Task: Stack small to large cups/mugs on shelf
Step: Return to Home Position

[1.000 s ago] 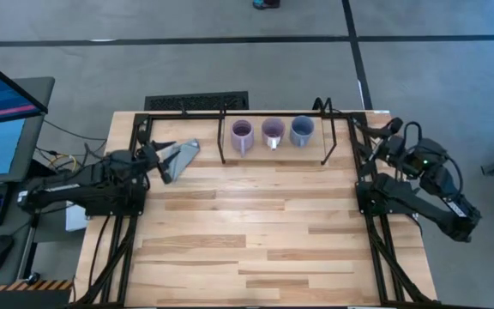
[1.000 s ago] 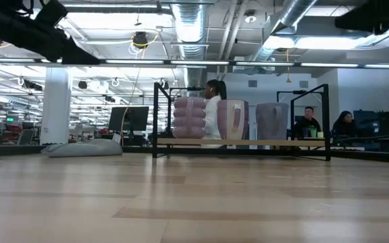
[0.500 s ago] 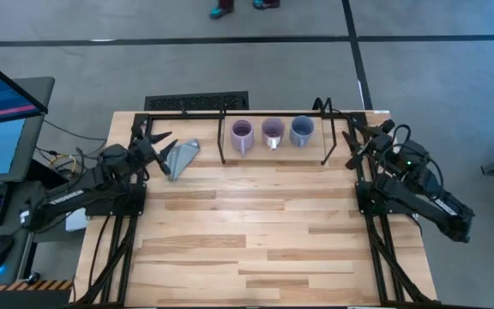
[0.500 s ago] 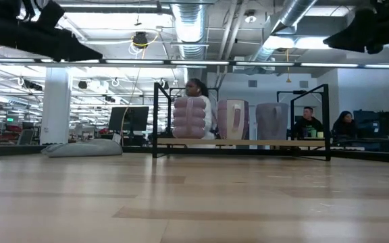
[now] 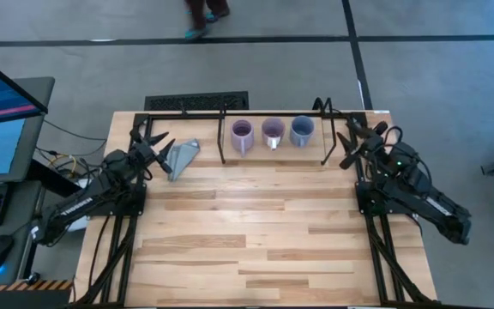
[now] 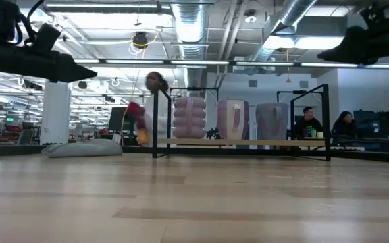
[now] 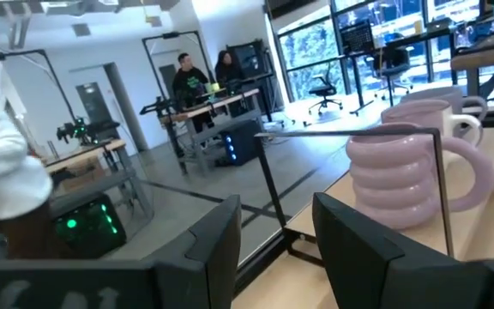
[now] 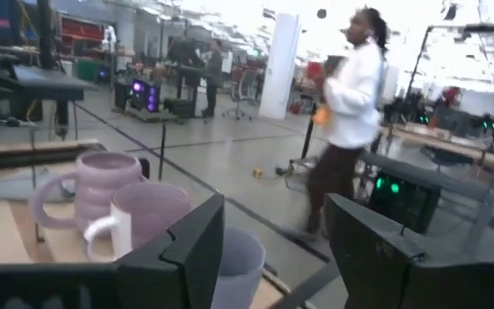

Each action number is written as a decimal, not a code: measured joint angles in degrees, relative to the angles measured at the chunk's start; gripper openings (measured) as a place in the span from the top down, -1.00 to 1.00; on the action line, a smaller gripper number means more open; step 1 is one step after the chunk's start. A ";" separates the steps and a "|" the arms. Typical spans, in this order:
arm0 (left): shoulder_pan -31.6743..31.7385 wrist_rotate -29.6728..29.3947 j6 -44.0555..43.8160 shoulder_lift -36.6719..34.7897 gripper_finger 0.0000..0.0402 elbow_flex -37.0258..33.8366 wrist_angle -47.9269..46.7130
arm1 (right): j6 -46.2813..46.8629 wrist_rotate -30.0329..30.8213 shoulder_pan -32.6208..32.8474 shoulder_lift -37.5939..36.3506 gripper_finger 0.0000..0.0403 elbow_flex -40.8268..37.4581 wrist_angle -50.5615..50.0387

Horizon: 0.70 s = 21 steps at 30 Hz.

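Observation:
Three mugs stand in a row on the shelf (image 5: 286, 161), a black tube frame over a wooden board at the table's far edge. From left to right they are pale lilac (image 5: 242, 136), purple with a white patch (image 5: 273, 132) and blue-grey (image 5: 302, 130). They also show in the low view: lilac (image 6: 190, 118), purple (image 6: 231, 120), blue-grey (image 6: 272, 121). My left gripper (image 5: 148, 142) is open and empty, left of the shelf and raised above the table. My right gripper (image 5: 354, 137) is open and empty just past the shelf's right end. The left wrist view shows the mugs (image 7: 406, 176) (image 8: 97, 184) to the right of its fingers, the right wrist view mostly to the left of the gap between its fingers.
A grey folded wedge (image 5: 181, 157) lies on the table between my left gripper and the shelf's left legs. The wooden table top (image 5: 256, 232) stretches toward the near edge. A person (image 6: 150, 111) walks past behind the table.
My left gripper has drawn back from over the grey wedge toward the table's far left and come lower. My right gripper has swung toward the shelf's right end and come lower. The mugs and wedge have stayed put. A person has walked leftward behind the table.

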 joint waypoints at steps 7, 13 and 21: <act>0.50 1.33 -0.86 -1.90 0.31 -0.36 -3.65 | 3.10 -0.16 -3.50 0.00 -0.10 -3.51 0.58; 0.50 2.04 -0.62 -1.92 0.31 -0.38 -3.90 | 5.25 -1.14 -8.13 0.00 -0.10 -5.43 1.35; 0.47 2.71 -1.11 -1.90 0.31 -0.40 -4.05 | 4.36 -3.64 -17.63 0.00 -0.10 -5.43 0.66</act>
